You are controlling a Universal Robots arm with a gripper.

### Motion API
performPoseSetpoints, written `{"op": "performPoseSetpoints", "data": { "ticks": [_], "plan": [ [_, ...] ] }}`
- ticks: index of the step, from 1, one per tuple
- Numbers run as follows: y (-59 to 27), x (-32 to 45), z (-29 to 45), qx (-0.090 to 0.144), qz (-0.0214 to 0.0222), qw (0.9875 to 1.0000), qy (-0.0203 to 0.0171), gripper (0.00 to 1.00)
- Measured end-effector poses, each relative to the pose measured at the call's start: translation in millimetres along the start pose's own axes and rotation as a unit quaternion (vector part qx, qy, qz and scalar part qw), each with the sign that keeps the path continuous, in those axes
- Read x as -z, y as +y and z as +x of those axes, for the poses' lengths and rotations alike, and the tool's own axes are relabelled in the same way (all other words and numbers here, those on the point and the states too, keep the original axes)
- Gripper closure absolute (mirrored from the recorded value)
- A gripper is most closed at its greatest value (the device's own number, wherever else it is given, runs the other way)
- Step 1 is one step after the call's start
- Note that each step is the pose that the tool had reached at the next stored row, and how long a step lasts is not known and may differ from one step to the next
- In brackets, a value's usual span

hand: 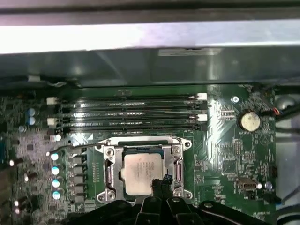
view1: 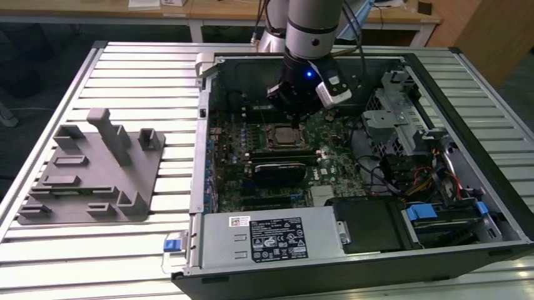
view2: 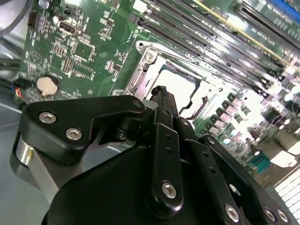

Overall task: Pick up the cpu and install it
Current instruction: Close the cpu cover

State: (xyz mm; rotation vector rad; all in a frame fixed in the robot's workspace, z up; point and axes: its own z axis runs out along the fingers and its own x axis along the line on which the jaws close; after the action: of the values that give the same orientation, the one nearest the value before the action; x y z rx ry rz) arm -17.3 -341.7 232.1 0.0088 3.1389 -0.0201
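— Whereabouts of the cpu (hand: 140,171)?
— Lying flat, silver top up, inside the metal frame of the socket (hand: 110,164) on the motherboard (view1: 334,134), toward the far side of the open computer case (view1: 351,278). Sitting square in the frame, probably so as to meet the contacts beneath.
— And the gripper (hand: 157,183)?
— Hanging low over the cpu's edge, pinched closed with nothing between. Held upright, likely to stay clear of the memory slots (hand: 131,112) just beside the socket.
— Touching the chip?
— Cannot tell whether touching or just clear.
— The grey fixture tray (view1: 92,169)?
— Resting on the slatted table (view1: 159,62) at the exterior view's left, well apart from the case.
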Motion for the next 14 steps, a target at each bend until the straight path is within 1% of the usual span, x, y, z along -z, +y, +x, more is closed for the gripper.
{"op": "performPoseSetpoints", "data": {
  "ticks": [6, 10, 14],
  "plan": [
    [0.0, -0.3, 0.0, 0.001, -0.0001, 1.0, -0.0001, 0.89],
    [-0.6, -2.8, 0.0, 0.001, -0.0005, 1.0, 0.0, 0.89],
    [-2.9, -5.5, 0.0, 0.001, -0.0037, 1.0, 0.0001, 0.89]
  ]
}}
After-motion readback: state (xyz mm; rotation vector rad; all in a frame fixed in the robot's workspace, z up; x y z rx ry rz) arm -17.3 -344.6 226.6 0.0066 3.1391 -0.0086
